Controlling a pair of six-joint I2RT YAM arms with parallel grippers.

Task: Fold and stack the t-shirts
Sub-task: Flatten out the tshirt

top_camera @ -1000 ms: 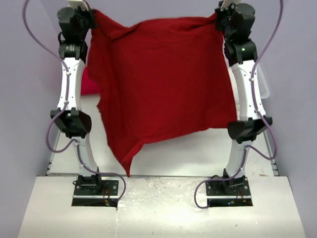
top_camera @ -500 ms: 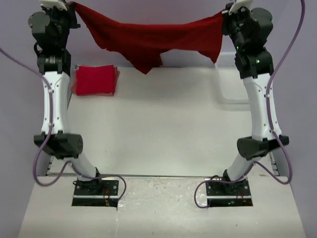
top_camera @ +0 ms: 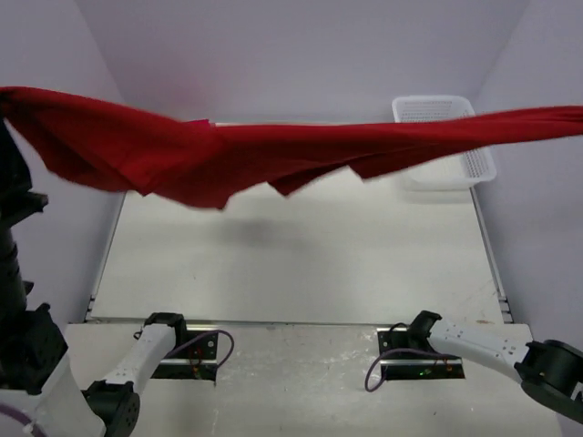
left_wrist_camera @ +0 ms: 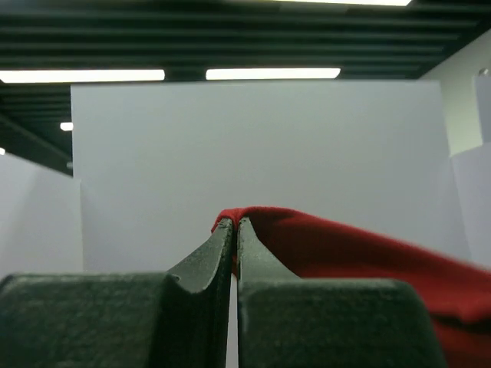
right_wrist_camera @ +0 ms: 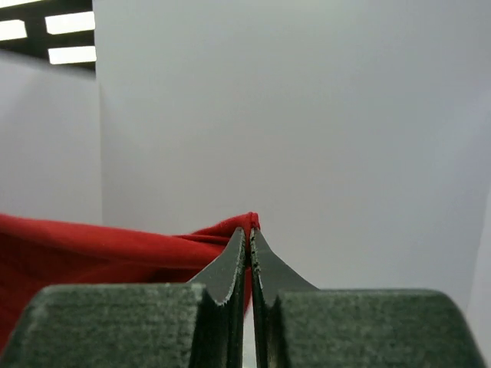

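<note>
A red t-shirt [top_camera: 273, 150] is stretched flat and wide high above the table, spanning the whole top view from the left edge to the right edge. Its loose lower edges hang in points near the middle. My left gripper [left_wrist_camera: 234, 222] is shut on one end of the t-shirt [left_wrist_camera: 345, 249], the cloth pinched at the fingertips. My right gripper [right_wrist_camera: 250, 230] is shut on the other end of the t-shirt [right_wrist_camera: 92, 249]. Both wrist views look up at the walls, and both grippers lie outside the top view.
A white lattice basket [top_camera: 478, 164] stands at the back right of the table [top_camera: 291, 255]. The left arm's links [top_camera: 18, 300] rise along the left edge, and the right arm's lower link [top_camera: 510, 350] lies at the bottom right. Purple walls enclose the table.
Both arms have swung up and outward, pulling the t-shirt from a hanging sheet into a taut horizontal band. The folded red stack seen at the back left half a second ago is now covered.
</note>
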